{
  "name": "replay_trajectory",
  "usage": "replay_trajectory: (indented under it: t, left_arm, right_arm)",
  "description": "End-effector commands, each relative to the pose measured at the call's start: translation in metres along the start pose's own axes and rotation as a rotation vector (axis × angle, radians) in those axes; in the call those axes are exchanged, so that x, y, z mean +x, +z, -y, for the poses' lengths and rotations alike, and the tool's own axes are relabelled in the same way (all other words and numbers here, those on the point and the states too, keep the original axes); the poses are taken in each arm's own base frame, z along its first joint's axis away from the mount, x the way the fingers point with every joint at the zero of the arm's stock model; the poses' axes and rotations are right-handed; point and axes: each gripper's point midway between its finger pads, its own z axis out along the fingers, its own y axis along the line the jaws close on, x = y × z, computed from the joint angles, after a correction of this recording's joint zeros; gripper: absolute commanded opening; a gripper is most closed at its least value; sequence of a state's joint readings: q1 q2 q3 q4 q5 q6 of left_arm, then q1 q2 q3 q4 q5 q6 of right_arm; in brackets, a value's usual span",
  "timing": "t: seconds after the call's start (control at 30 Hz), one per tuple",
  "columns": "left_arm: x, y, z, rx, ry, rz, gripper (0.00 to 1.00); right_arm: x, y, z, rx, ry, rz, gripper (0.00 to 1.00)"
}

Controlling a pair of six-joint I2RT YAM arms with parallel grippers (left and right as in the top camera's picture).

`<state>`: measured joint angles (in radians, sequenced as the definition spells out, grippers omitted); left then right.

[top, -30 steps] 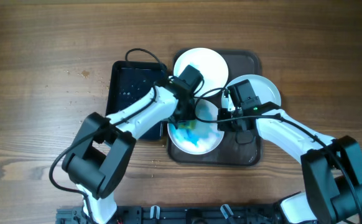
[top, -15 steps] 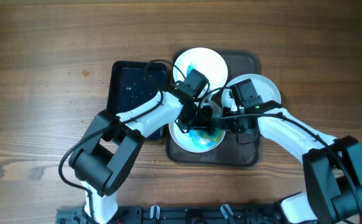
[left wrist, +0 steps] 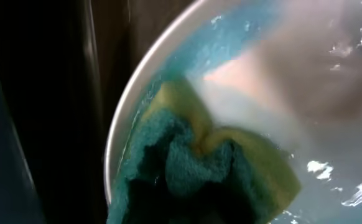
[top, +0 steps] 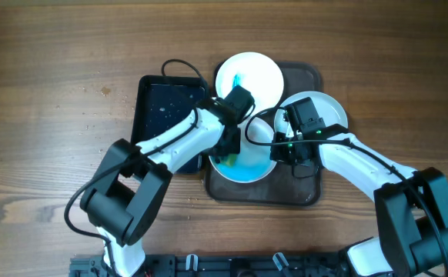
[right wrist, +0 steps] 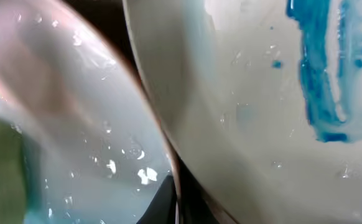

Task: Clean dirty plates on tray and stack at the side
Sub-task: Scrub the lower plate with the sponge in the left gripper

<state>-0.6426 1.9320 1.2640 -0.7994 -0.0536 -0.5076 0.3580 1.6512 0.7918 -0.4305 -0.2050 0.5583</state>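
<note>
We are at the scrubbing step: the front plate [top: 243, 171] lies on the tray [top: 305, 194], left jaws seemingly clamped on the sponge [left wrist: 193, 168] — for the right jaws we cannot tell. Next, in our judgement: sweep off the remaining blue film

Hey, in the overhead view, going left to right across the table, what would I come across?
Black tray → blue-streaked white plate → white plate under the right arm.

overhead evenly lit and sharp; both wrist views blurred, with wet glare.
</note>
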Motion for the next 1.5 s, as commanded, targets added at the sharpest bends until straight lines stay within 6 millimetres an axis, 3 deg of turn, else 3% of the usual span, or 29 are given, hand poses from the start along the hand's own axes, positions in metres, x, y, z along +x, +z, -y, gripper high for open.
replay_trajectory:
  t: [0.0,0.03,0.1,0.23,0.47,0.6,0.7,0.83,0.97,1.03,1.23,1.33,1.47]
  left_arm:
    - [-0.002,0.013,0.051,0.337,0.056,-0.064,0.04]
    - [0.002,0.006,0.077,0.481,0.095,-0.079,0.04]
    - [0.009,0.005,0.101,0.585,0.135,-0.093,0.04]
    - [0.03,0.026,0.11,0.564,0.165,-0.158,0.04]
    - [0.064,0.002,0.125,0.742,0.214,-0.326,0.04]
    - [0.083,0.023,0.08,0.47,0.134,-0.402,0.04]
    - [0.077,0.035,0.034,0.218,0.011,-0.376,0.04]
    - [0.038,0.027,-0.019,-0.021,-0.088,-0.186,0.04]
    - [-0.009,-0.009,-0.039,-0.097,-0.137,0.048,0.04]
    - [-0.036,-0.024,-0.027,-0.029,-0.147,0.168,0.04]
    - [-0.052,-0.024,0.022,0.212,-0.13,0.186,0.04]
    - [-0.047,-0.014,0.054,0.368,-0.094,0.119,0.04]
    - [-0.017,0.004,0.093,0.56,0.025,-0.043,0.04]
  right_arm:
    - [0.014,0.015,0.054,0.207,0.065,-0.026,0.04]
    - [0.014,0.015,0.054,0.207,0.065,-0.026,0.05]
    - [0.014,0.015,0.054,0.207,0.064,-0.026,0.04]
    - [0.014,0.015,0.054,0.207,0.064,-0.026,0.04]
    - [0.015,0.015,0.054,0.207,0.064,-0.026,0.05]
    - [0.015,0.015,0.054,0.207,0.064,-0.027,0.04]
    - [0.015,0.015,0.054,0.207,0.063,-0.027,0.04]
    - [0.015,0.015,0.054,0.207,0.061,-0.027,0.04]
    - [0.015,0.015,0.054,0.206,0.039,-0.029,0.04]
    - [0.015,0.015,0.054,0.207,0.036,-0.031,0.04]
    - [0.016,0.014,0.055,0.208,0.011,-0.036,0.04]
    - [0.017,0.014,0.055,0.212,0.012,-0.042,0.04]
    - [0.018,0.014,0.056,0.214,0.012,-0.046,0.04]
